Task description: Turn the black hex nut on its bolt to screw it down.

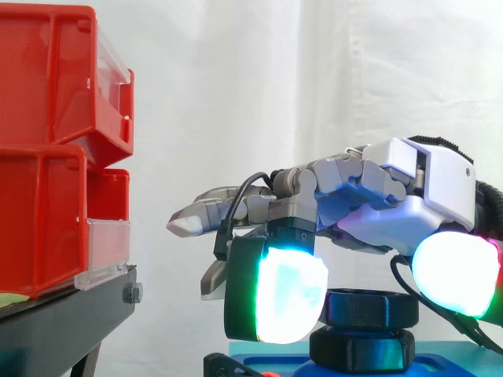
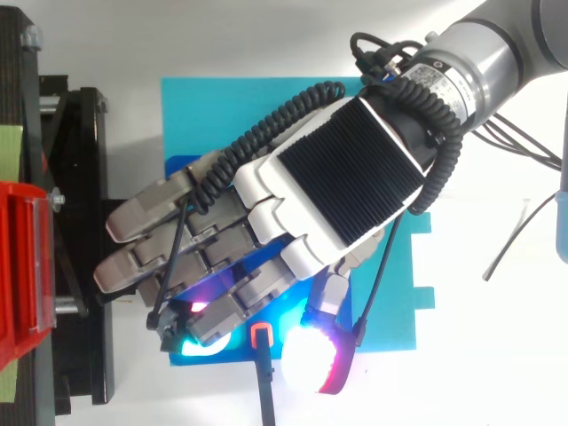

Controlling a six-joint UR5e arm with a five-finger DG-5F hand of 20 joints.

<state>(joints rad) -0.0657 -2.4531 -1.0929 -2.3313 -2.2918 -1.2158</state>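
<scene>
My hand [image 1: 369,196] hangs palm down over the black hex nut [image 1: 376,308], and it is not grasping that nut. One finger curls down so that its glowing fingertip [image 1: 287,290] sits at the nut's left side, and my thumb pad [image 1: 456,271] sits at its right side without pinching it between them. My other fingers reach out straight toward the red bins [image 1: 47,78].

The hex nut is directly above a lower hex piece [image 1: 363,350], also black, which stands on a blue plate [image 2: 204,115]. The plate lies on a teal mat, just beside the black stand [image 1: 55,326] that carries the bins. From above, my hand covers the nut, and my arm [image 2: 506,53] comes in from the upper right corner. A black bar with an orange tip [image 2: 260,335] lies between the two glowing pads. A white curtain [image 1: 259,78] hangs behind.
</scene>
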